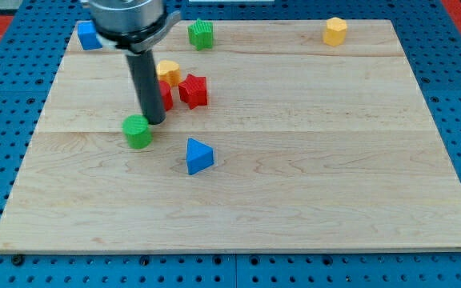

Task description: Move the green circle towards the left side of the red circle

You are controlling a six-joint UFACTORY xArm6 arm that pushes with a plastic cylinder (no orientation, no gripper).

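The green circle (138, 131) sits on the wooden board at the view's left of centre. My tip (154, 121) rests on the board just to its upper right, close to or touching it. The red circle (165, 97) is mostly hidden behind the rod, just above and right of the tip. A red star-shaped block (193, 90) lies to its right, and a yellow block (168, 71) sits just above it.
A blue triangle (198, 155) lies below and right of the green circle. A second green block (201, 34) and a blue block (89, 36) sit near the top edge. A yellow hexagon-like block (335, 31) is at the top right.
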